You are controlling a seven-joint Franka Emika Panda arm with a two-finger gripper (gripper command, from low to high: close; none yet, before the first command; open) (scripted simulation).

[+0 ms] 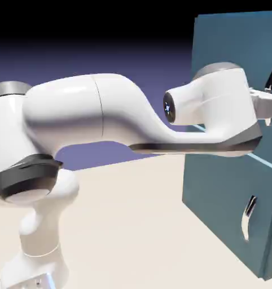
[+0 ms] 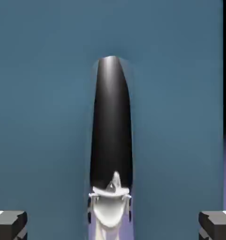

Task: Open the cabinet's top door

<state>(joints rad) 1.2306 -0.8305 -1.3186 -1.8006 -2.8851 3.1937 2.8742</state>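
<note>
Tool (image 2: 113, 225) position: at the upper handle (image 2: 111, 122), fingers apart, one to each side of the grip. In the hand view a gap shows between each fingertip and the handle — no clamping contact is visible. The handle runs lengthwise between them, roughly centred.

Workpiece position: the cabinet (image 1: 271, 248) stands at the exterior view's right. Its top door (image 1: 231, 42) is the upper teal-blue panel, lying above the lower door (image 1: 226, 206) and the lower handle (image 1: 246, 226). The arm (image 1: 76, 107) reaches across from the left, and its wrist hides part of the top door.

Progress: approach and alignment appear complete, or nearly so. The top door looks closed; no swing away from the cabinet can be made out. The lower door also looks closed and is not part of this operation.

Remaining, as judged from the present state: (1) bring the fingers together on the upper handle; (2) confirm a firm hold; (3) draw the door outward along its hinge arc. Caution — the curved grip may slip if the pull departs from that arc.
</note>
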